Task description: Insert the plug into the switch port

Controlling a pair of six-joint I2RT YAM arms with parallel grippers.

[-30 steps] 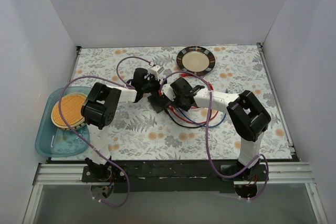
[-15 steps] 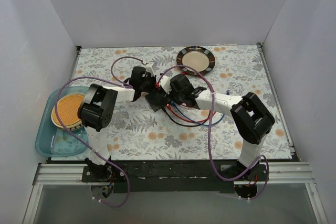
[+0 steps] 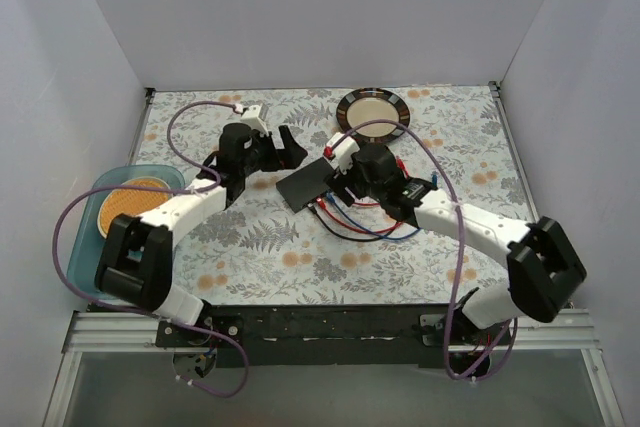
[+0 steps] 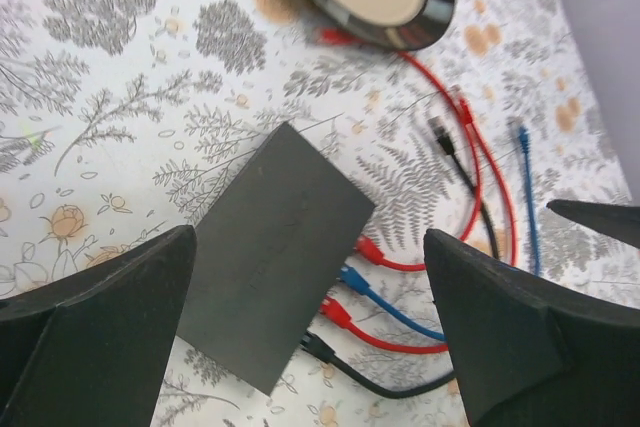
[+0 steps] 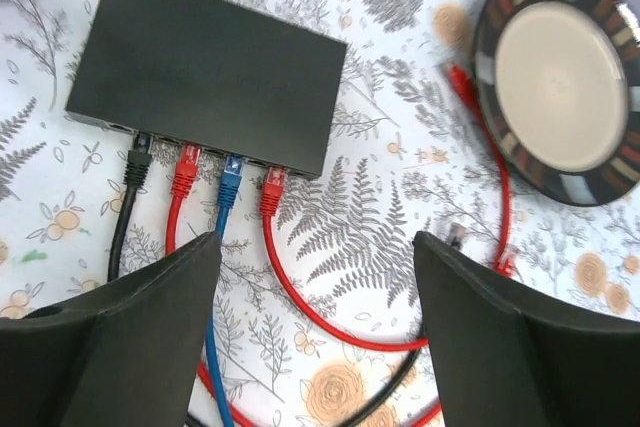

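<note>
**Progress at this moment.** A black plug (image 5: 137, 159), a red plug (image 5: 186, 169), a blue plug (image 5: 231, 179) and a second red plug (image 5: 271, 190) sat side by side in the ports along one long edge of the switch (image 5: 210, 67). The switch lay flat at mid-table (image 3: 260, 247), near the plate (image 5: 565, 77). We judged the insertion done, or very nearly so, though we could not tell which of the four was the task's own plug. The left end effector (image 4: 310, 247) and the right end effector (image 5: 317, 247) hovered above the switch, fingers spread wide with nothing between them. The port openings were hidden beneath the switch's top face, so we could not confirm full seating. Loose cable ends (image 4: 437, 127) lay by the plate, and the wrist views cut off the cable loops.
</note>
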